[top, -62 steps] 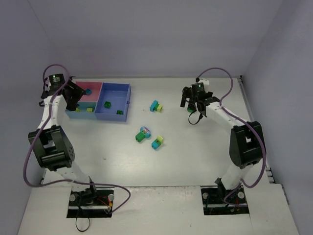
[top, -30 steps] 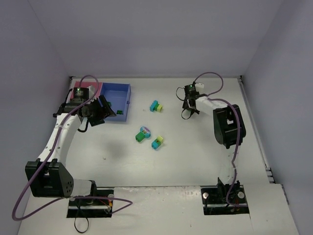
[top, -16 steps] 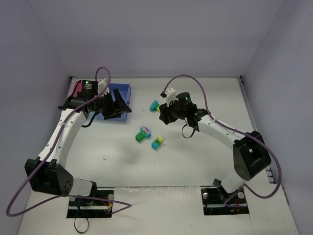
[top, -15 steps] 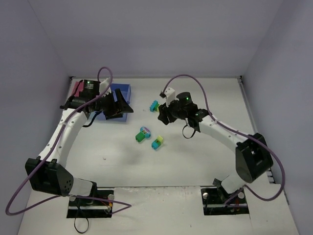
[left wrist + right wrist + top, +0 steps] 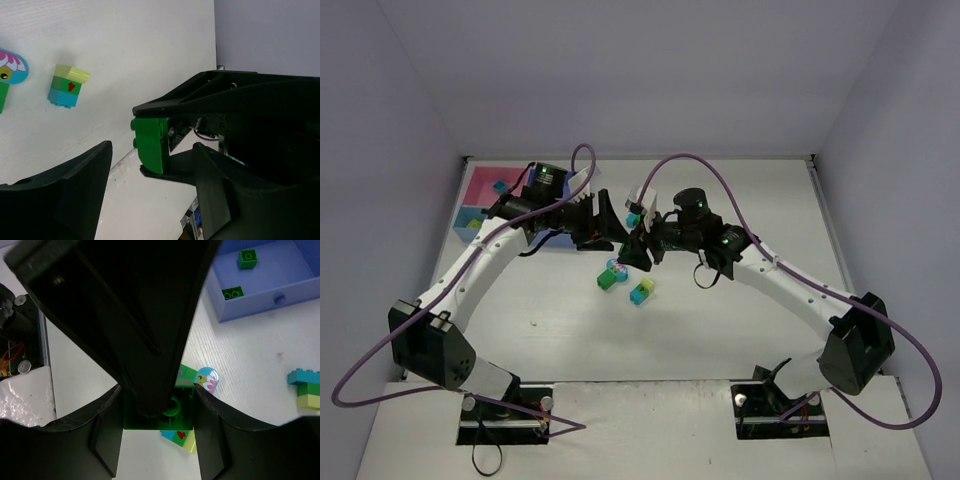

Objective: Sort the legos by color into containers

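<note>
White table [image 5: 740, 330] between lavender walls [image 5: 620, 70]. At far left, pink tray [image 5: 478, 180] with a teal brick [image 5: 498, 186] inside, light-blue tray [image 5: 466, 219] adjoining its near side. Blue tray [image 5: 285, 277] mostly hidden under the left arm [image 5: 480, 265] from above, yet plain from the right wrist, two dark green bricks [image 5: 247, 258] on its floor. Left gripper [image 5: 610, 225] and right gripper [image 5: 638, 252] nose to nose above mid-table, jaw positions unreadable from overhead. From the left wrist: own jaws wide apart, the right gripper's jaws clamped on a glossy green brick [image 5: 150, 142], two studs in profile, held clear of the table. Impossible to tell whether the left fingers touch it. From the right wrist: same brick end-on, a round ring on its facing side. On the table below, a round bird piece [image 5: 615, 266] touching a small green block [image 5: 606, 283]. Just right of these, a yellow-green-and-teal pair [image 5: 642, 292], its red mark visible only from the wrists. Farther back, a teal-topped pair [image 5: 305, 388].
</note>
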Robot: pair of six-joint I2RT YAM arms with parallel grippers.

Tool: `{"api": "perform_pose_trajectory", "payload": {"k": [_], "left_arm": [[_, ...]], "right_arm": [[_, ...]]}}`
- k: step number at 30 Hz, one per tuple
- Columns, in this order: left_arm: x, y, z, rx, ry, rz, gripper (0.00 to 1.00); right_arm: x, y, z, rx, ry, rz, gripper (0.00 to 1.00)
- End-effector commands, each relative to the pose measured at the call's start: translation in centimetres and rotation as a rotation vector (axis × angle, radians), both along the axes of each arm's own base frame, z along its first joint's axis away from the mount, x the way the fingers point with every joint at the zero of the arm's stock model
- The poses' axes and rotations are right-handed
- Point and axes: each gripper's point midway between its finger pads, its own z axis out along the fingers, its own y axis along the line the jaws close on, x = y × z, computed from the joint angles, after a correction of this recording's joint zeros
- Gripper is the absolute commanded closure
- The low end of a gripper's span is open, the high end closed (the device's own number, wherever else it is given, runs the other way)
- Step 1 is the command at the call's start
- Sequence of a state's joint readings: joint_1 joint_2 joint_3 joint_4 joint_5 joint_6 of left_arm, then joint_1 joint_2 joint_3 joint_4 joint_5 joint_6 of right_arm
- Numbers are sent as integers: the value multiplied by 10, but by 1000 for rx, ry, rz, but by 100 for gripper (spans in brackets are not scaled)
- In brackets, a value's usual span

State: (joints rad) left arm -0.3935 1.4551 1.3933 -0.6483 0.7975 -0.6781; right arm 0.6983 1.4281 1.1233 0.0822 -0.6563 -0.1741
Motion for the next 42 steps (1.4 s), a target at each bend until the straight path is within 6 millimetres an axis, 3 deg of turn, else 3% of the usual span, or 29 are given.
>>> {"api": "perform_pose_trajectory", "payload": {"k": [1, 8, 11, 15, 16, 17, 23, 28, 30, 33, 34, 36, 38, 40, 41, 42], "left_arm": [[1, -14, 28, -64, -62, -29, 42], [-12, -31, 18, -57, -27, -69, 48], [-17, -38, 15, -56, -12, -89, 56], [-21, -43, 13, -57, -20, -108, 86], [-21, -43, 14, -58, -26, -106, 99], [-22, -42, 13, -57, -27, -104, 100], [-8, -29, 5, 17, -75, -68, 100], [31, 6, -15, 175, -135, 24, 100], [57, 34, -26, 262, -145, 114, 100], [99, 78, -29, 423, -240, 231, 100], [113, 89, -23, 460, -279, 274, 100], [143, 121, -28, 584, -322, 373, 100], [168, 137, -21, 636, -384, 433, 100], [191, 159, -35, 725, -394, 482, 99], [203, 166, -32, 743, -421, 514, 95], [213, 171, -46, 773, -405, 517, 89]], "right_arm": [[-11, 10, 57, 111, -108, 69, 86], [-18, 12, 61, 119, -110, 73, 85], [-16, 11, 59, 113, -112, 59, 85], [-12, 8, 57, 104, -122, 32, 84], [-11, 8, 56, 100, -122, 27, 81], [-9, 7, 55, 95, -126, 15, 78], [1, -7, 43, 57, -124, -85, 26], [25, -38, 36, 31, -92, -311, 10], [28, -50, 30, 26, -74, -377, 0], [34, -68, 25, 36, -35, -509, 0], [32, -70, 23, 37, -24, -519, 0], [31, -73, 12, 14, 20, -535, 0], [29, -71, -1, -6, 73, -541, 0], [27, -68, -10, -12, 112, -535, 8], [26, -66, -13, -11, 128, -536, 10], [25, -65, -15, -1, 155, -546, 14]]}}
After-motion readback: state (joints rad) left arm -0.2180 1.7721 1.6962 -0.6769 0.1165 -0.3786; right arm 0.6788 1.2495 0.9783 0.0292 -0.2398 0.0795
